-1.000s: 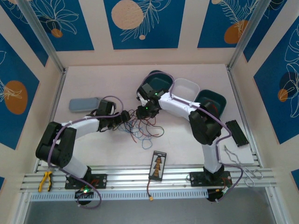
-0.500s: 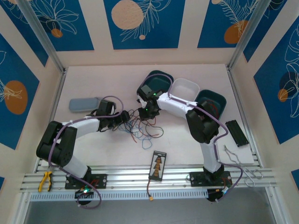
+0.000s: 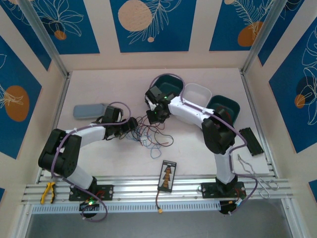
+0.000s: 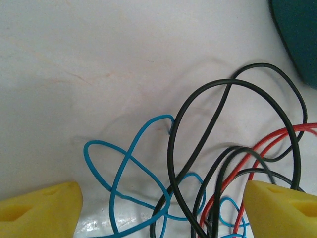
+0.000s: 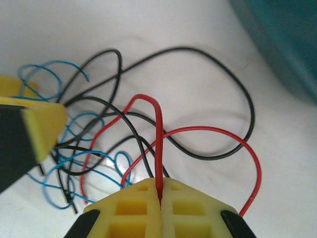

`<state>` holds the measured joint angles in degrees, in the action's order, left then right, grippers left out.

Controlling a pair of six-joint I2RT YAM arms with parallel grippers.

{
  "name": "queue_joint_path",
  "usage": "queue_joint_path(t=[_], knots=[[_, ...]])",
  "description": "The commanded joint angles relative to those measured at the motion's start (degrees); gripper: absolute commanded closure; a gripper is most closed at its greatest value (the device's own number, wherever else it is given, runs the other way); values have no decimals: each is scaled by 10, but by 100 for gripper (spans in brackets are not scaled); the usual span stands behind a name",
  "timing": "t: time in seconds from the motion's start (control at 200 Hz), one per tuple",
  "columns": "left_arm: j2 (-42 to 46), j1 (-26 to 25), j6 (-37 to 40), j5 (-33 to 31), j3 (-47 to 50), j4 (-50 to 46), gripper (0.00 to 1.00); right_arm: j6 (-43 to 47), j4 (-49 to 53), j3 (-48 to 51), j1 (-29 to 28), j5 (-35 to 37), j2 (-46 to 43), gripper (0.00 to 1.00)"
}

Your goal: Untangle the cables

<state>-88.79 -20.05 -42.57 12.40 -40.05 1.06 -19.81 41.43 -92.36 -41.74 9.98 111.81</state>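
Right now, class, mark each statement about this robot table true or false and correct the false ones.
1. The right jaws are shut on a thin red wire. True.
2. The left jaws grip a thin blue wire. False: they stand open, the tangled red, blue and black wires lying between them.
3. A white rectangular tray sits between two teal trays. True.
4. Yellow-handled pliers lie in the white tray. False: the pliers lie on the metal rail, at its left end.

Cables [image 3: 154, 139], a grey case [image 3: 89, 110], a white tray [image 3: 196, 92] and a teal tray [image 3: 232, 108] are laid on the pale bench [image 3: 109, 84].
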Motion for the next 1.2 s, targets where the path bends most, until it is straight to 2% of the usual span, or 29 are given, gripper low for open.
queue_joint_path(t=[0.0,0.205,0.455,0.805,1.195], knots=[[17,-3,2,-4,11,4,14,-6,-11,10,-6,23,-55,100],[49,-3,8,-19,22,7,11,-13,-38,33,-12,32,-110,100],[107,-1,20,-50,40,-4,0,-12,-60,45,-16,41,-163,100],[176,3,52,-87,47,-28,0,19,-81,11,-18,31,-193,100],[297,4,101,-169,69,-51,0,33,-98,-35,-18,-4,-203,100]])
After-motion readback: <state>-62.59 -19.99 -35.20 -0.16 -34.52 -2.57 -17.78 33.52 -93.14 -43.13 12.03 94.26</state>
